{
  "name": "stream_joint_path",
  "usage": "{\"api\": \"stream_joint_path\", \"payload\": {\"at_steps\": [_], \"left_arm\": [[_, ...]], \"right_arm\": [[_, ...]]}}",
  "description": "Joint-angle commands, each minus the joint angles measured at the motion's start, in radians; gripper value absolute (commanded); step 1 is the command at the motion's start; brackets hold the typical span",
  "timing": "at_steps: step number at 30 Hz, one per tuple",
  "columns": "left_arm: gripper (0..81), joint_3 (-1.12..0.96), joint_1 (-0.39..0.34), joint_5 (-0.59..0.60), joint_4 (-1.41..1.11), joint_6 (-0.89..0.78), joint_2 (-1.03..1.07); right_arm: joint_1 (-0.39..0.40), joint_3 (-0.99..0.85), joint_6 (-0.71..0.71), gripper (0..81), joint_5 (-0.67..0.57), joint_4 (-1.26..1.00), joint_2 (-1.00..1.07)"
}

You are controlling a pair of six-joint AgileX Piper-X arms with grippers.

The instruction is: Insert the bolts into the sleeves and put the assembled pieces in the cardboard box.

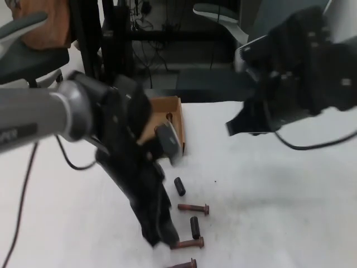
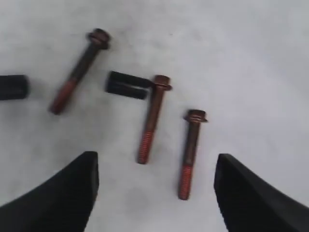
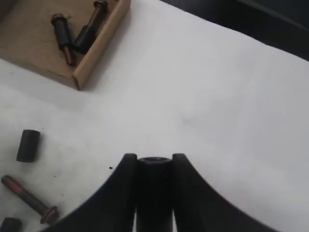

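Bolts (image 2: 153, 118), three of them and copper-coloured, lie loose on the white bench cover (image 2: 251, 58), roughly side by side with their heads pointing the same way. The left gripper (image 2: 157, 159) hangs low just above them, its fingers (image 2: 72, 193) spread wide apart and holding nothing. In the left wrist view two of the bolts lie in the gap between the fingers.

One black sleeve (image 2: 126, 85) lies just beside the head of the middle bolt. A second one (image 2: 13, 87) lies farther off, past the third bolt.

The right gripper (image 3: 154, 159) is raised over the bench, well apart from the loose parts. It is clamped on another black sleeve (image 3: 154, 193), which runs lengthwise along its fingers.

The cardboard box (image 3: 99, 48) sits toward the far side of the bench. In it lie what appear to be two assembled pieces (image 3: 63, 31), near each other.
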Motion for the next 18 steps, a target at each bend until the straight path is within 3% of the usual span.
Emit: {"api": "stream_joint_path", "payload": {"at_steps": [1, 6, 9, 15, 18], "left_arm": [[63.4, -0.007, -0.096, -0.066, 0.064, 0.037, -0.009], [63.4, -0.007, -0.232, -0.258, 0.074, 0.045, -0.009], [63.4, -0.007, -0.275, -0.313, 0.048, 0.047, -0.007], [46.9, -0.007, -0.29, -0.355, -0.024, -0.012, -0.007], [45.9, -0.007, -0.288, -0.355, -0.046, -0.05, -0.002]], "right_arm": [[-0.019, 0.059, 0.058, 0.6, 0.001, 0.012, -0.093], [-0.036, 0.197, 0.124, 0.6, -0.004, 0.007, -0.213], [-0.036, 0.284, 0.161, 0.6, -0.02, -0.028, -0.271], [-0.036, 0.4, 0.188, 0.6, -0.093, -0.07, -0.365], [-0.036, 0.423, 0.188, 0.6, -0.093, -0.067, -0.397]]}}
